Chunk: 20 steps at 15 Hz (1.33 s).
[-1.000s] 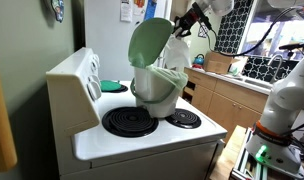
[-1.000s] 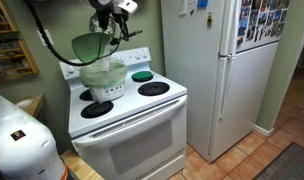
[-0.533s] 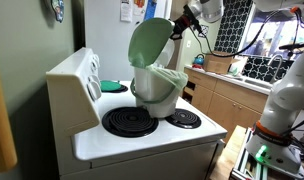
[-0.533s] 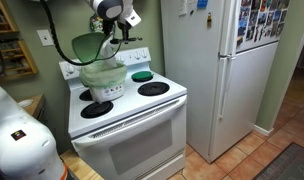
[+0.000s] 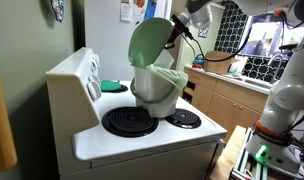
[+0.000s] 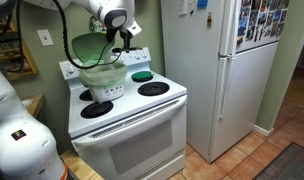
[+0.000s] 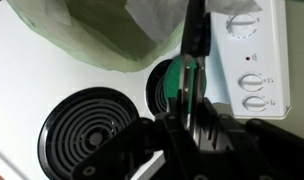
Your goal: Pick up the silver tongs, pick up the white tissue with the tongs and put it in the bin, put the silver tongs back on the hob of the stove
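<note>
The hob of the stove carries the bin, lid raised. Beside it the end effector clamps the silver tongs over a green disc.

Nothing reads clearly; marks on the stove's control panel are blurred.

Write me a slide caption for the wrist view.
Gripper holding the tongs over the white hob, close to the green-lined bin.

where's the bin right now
In both exterior views the bin stands on the hob of the stove, lid raised, beside the dark green disc near the back control panel.
</note>
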Each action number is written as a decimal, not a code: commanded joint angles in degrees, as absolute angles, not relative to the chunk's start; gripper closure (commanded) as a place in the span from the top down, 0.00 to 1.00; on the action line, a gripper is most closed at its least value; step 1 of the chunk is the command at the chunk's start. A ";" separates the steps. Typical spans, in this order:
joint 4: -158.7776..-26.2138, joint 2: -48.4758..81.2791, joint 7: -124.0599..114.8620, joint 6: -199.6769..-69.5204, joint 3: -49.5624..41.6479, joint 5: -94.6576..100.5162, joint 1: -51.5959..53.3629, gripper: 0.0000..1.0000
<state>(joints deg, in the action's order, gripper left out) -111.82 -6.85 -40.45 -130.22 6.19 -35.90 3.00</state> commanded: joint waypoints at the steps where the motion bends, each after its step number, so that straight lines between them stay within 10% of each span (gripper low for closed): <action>1: -109.94 -5.35 -43.55 -129.67 6.44 -32.74 3.71 0.18; 9: -109.54 -5.41 -45.20 -128.66 7.92 -27.54 5.76 0.11; 12: -110.05 -6.32 -45.82 -129.15 8.43 -25.77 6.28 0.30; 16: -109.55 -5.92 -45.88 -129.03 8.44 -25.05 6.40 0.04; 20: -109.49 -5.87 -45.82 -128.72 8.35 -24.29 6.33 0.51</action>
<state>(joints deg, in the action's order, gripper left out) -109.60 -5.49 -44.09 -130.05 8.50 -26.12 6.28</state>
